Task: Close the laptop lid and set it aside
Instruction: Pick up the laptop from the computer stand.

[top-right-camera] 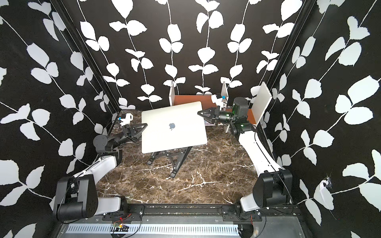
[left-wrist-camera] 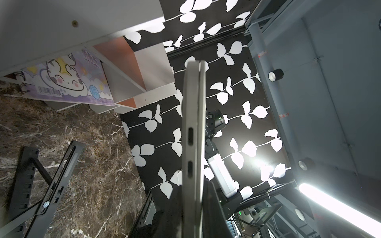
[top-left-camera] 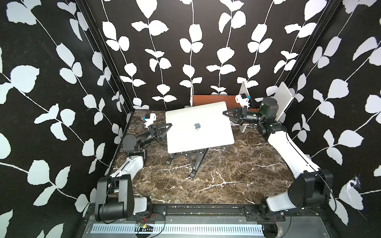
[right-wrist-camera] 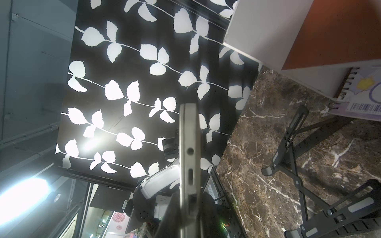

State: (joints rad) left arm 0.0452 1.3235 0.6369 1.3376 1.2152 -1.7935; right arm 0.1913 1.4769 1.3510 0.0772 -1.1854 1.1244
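Left gripper point(top-left-camera: 169, 125) and right gripper point(top-left-camera: 224, 113) were clamped on opposite edges of the laptop point(top-left-camera: 198, 134); a level, synchronised lift clear of the stand point(top-left-camera: 194, 164) was required.

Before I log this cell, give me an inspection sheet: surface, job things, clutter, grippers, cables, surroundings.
surface: brown marble tabletop, no spills seen.
job's things: laptop closed, apparently raised above the stand.
clutter: that black stand; white shelf behind with a cartoon notebook.
grippers: left gripper and right gripper each shut on a laptop side edge.
cables: loose wires by the front rail, away from the laptop.
surroundings: black leaf-print walls.
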